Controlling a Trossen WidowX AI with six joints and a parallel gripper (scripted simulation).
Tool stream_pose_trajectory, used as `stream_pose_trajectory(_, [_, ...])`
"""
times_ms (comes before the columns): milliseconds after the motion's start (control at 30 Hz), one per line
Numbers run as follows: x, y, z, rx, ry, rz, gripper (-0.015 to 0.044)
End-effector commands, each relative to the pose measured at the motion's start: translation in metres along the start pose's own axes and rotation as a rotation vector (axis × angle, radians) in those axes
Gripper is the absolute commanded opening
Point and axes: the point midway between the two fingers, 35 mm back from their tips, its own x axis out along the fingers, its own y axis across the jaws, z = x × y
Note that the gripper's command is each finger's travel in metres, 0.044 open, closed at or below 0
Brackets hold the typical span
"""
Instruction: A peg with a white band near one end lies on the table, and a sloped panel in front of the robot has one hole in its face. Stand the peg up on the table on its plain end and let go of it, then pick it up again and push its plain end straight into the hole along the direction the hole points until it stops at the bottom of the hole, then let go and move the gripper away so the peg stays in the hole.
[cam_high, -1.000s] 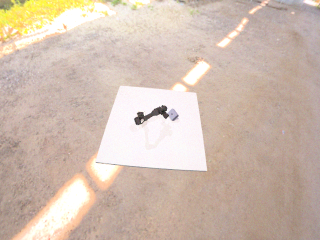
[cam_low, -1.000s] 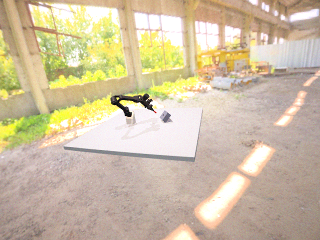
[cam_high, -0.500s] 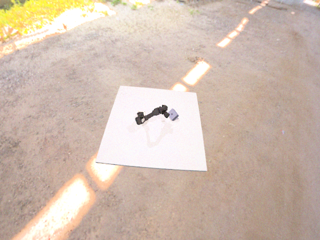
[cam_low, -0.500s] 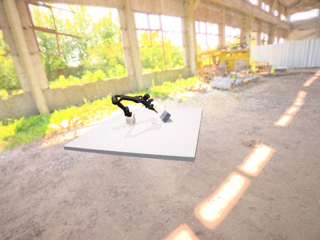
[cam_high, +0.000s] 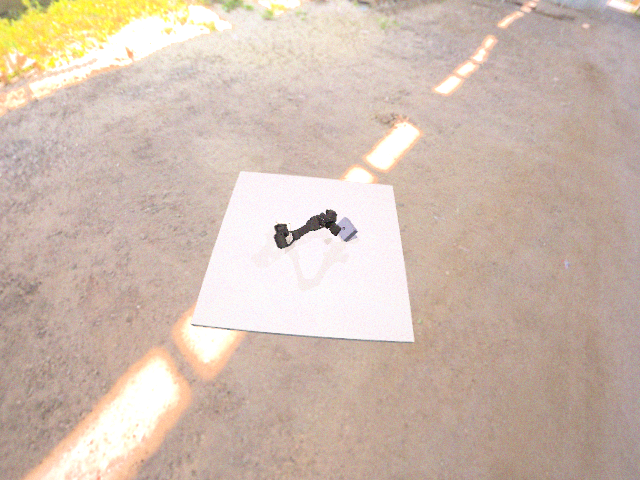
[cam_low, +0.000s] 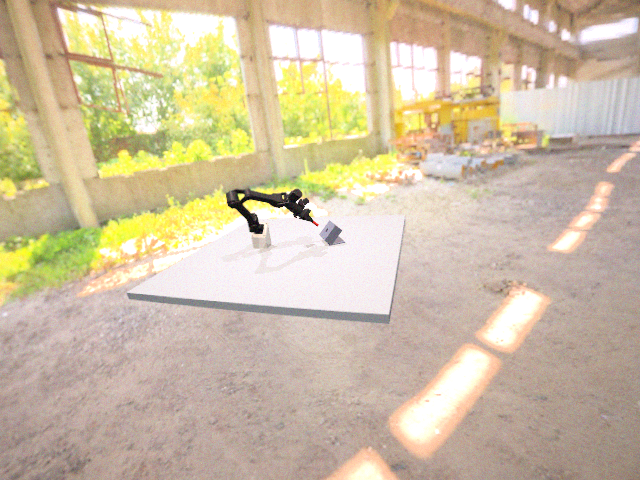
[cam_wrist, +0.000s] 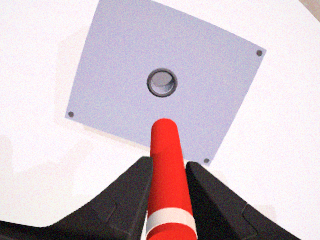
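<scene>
My gripper (cam_wrist: 167, 169) (cam_low: 312, 221) is shut on the red peg (cam_wrist: 167, 150) (cam_low: 316, 223). The peg's white band (cam_wrist: 171, 217) is at the near end in the wrist view, and its plain end points away from the gripper toward the sloped panel (cam_wrist: 210, 85) (cam_low: 331, 233) (cam_high: 347, 229). The panel's one hole (cam_wrist: 162, 82) shows as a dark-rimmed round opening, just beyond the peg's tip in the wrist view. The peg is outside the hole, in the air and tilted. In the top view the peg is not visible behind the gripper.
The panel stands on the white table (cam_high: 310, 310) (cam_low: 310, 289), with small dark dots at its corners. The arm's pale base block (cam_low: 261, 238) stands left of the panel in the exterior view. Shadows of the arm fall across the table.
</scene>
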Motion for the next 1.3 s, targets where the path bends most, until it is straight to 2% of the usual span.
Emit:
stream_pose_trajectory(0, [0.007, 0.002, 0.001, -0.011, -0.004, 0.005, 0.0])
stream_pose_trajectory(1267, [0.039, 0.002, 0.007, -0.022, -0.037, -0.011, 0.0])
